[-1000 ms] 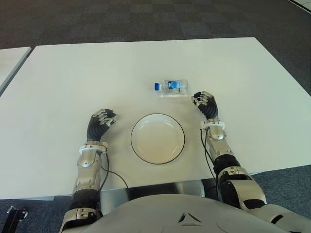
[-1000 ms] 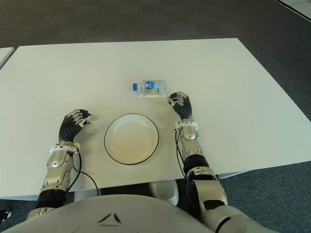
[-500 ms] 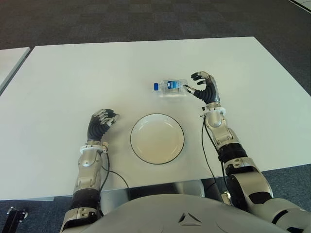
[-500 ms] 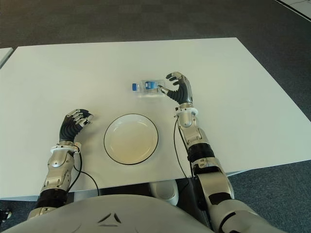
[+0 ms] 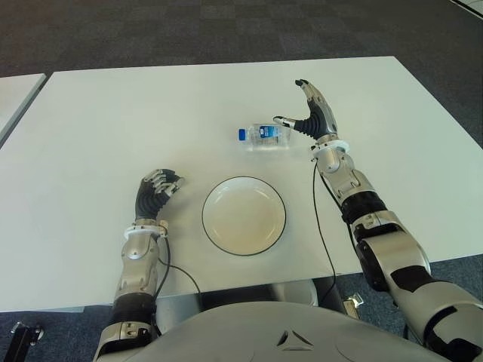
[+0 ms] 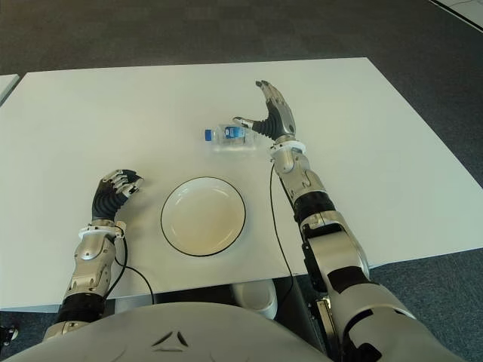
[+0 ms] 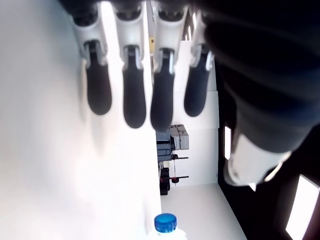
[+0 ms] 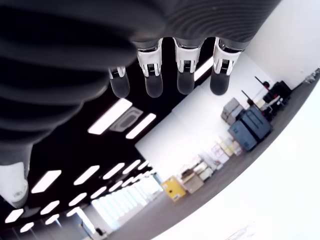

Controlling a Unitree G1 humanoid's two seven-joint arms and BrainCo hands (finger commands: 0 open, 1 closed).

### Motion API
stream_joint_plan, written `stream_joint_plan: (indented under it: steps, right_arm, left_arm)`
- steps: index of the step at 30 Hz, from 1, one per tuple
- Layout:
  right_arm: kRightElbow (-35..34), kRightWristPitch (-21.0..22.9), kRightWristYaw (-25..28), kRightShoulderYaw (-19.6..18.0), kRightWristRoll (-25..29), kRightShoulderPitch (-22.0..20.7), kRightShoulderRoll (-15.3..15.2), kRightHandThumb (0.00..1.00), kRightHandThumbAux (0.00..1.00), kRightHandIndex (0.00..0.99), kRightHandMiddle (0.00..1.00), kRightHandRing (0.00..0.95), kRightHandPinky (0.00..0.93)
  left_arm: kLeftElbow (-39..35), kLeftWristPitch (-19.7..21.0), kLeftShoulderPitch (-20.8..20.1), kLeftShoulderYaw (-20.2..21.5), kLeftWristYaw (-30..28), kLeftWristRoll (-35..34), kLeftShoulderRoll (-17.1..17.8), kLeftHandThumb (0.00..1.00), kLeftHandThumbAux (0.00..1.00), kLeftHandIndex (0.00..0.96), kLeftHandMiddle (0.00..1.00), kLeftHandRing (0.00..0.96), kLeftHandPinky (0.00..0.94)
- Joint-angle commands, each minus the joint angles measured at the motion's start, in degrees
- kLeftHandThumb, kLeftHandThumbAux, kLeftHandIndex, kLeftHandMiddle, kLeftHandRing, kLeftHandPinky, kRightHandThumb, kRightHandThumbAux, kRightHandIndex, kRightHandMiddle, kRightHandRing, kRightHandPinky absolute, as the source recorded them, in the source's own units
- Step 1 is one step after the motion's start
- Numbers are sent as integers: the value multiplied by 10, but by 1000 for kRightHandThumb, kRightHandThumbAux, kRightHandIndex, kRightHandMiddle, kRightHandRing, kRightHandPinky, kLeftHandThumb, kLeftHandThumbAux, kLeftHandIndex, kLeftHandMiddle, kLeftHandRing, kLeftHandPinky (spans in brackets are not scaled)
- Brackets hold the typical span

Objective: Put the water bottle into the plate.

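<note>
A white table [image 5: 113, 113] is filling most of the eye views, with dark carpet [image 5: 226, 30] being shown along the top of the frame. Near the lower centre of the frame, a white plate [image 5: 244, 215] with a dark rim is lying flat on the table, and nothing is being held in it. Right of centre, the right hand [image 5: 311, 117] is being held above the table with its fingers spread and extended, its thumb reaching toward the bottle; whether contact is being made cannot be told. At lower left, the left hand [image 5: 157, 190] is showing just left of the plate with its fingers curled and nothing being held in them. Just above the plate, the water bottle [image 5: 263, 135] is lying on its side on the table, its blue cap [image 5: 243, 135] pointing toward the left of the frame.
</note>
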Motion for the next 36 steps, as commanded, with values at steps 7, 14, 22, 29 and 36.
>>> stream_joint_plan:
  steps: [7,14,22,29,36]
  right_arm:
    - [110,70,98,83,-49,-104,7,586,317,0,0,0,0]
    - [150,100,131,112,-60,-133,10,598,271,0,0,0,0]
    - [224,127,168,144,-71,-171,21,612,254,0,0,0,0]
    - [262,152,195,169,-82,-184,32,631,255,0,0,0,0]
    - [277,187,230,187,-90,-191,39,652,297,0,0,0,0]
  left_arm:
    - [12,8,4,-4,-2,-2,-5,700,715,426,469,464,467]
    - [14,7,4,-4,1,-1,-6,700,715,426,470,464,466]
    - [12,10,6,-4,9,5,-7,699,716,427,471,464,462]
    - [8,7,8,-5,6,2,-9,700,715,427,469,460,463]
    - [9,3,9,-6,7,5,-10,700,716,426,467,458,463]
